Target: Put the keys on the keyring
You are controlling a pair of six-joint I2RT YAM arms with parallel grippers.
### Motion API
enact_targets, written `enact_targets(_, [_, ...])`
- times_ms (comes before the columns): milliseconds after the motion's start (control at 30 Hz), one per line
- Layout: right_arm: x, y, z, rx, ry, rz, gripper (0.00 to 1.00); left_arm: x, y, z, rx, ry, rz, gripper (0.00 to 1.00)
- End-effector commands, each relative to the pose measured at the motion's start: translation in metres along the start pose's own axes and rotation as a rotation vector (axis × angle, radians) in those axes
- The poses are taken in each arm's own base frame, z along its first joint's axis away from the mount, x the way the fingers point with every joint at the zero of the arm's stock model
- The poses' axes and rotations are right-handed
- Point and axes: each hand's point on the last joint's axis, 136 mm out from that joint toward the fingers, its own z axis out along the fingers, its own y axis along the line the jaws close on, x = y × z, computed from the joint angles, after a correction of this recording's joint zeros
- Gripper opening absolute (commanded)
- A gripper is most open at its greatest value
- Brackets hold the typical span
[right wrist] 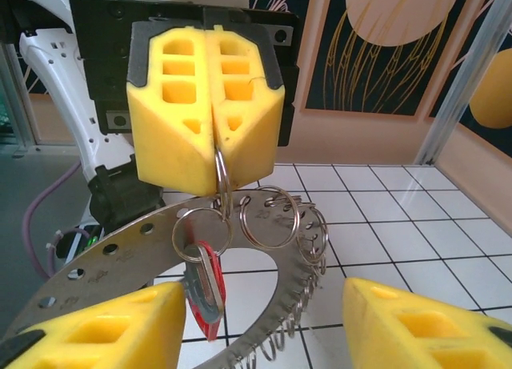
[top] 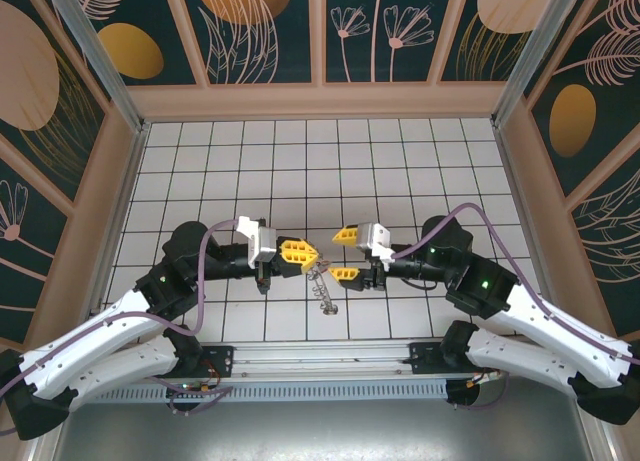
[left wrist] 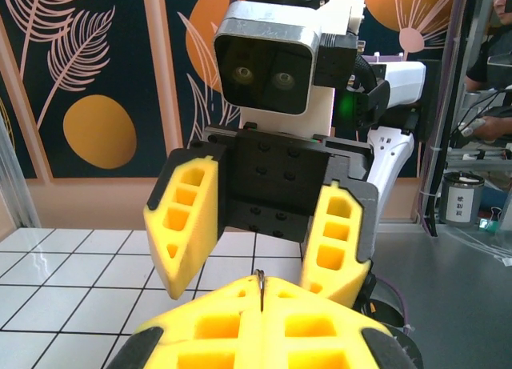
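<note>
two claws face off: left claw (right wrist: 214, 138) clamps the keyring (right wrist: 120, 261) aloft so the red key (right wrist: 210, 293) dangles clear of the worktop (top: 400, 161); right claw (top: 338, 254) gapes wide, likely awaiting it.

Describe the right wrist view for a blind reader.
The left hand, shut, pinches a small ring; a large metal keyring and a red-headed key hang below it. The right hand is open at the bottom.
</note>
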Motion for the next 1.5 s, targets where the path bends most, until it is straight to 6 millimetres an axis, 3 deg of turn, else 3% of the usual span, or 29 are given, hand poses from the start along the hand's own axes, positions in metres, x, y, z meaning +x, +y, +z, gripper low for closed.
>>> enact_targets(0, [-0.016,0.001,0.0,-0.015,-0.071,-0.014,0.58,-0.017,-0.007,0.0,0.032,-0.039,0.044,0.0])
enact_targets(267, [-0.03,0.002,0.005,-0.06,-0.144,-0.001,0.55,-0.015,-0.008,0.0,0.038,-0.026,0.044,0.0])
enact_targets(700, [-0.016,-0.005,0.016,-0.085,-0.099,0.066,0.31,-0.016,-0.008,0.0,0.043,-0.026,0.048,0.0])
enact_targets(1300, [-0.007,-0.004,0.013,-0.082,-0.099,0.082,0.29,-0.021,-0.008,0.0,0.042,-0.043,0.053,0.0])
enact_targets(1467, [-0.005,-0.004,0.013,-0.09,-0.099,0.088,0.22,-0.022,-0.008,0.0,0.041,-0.048,0.054,0.0])
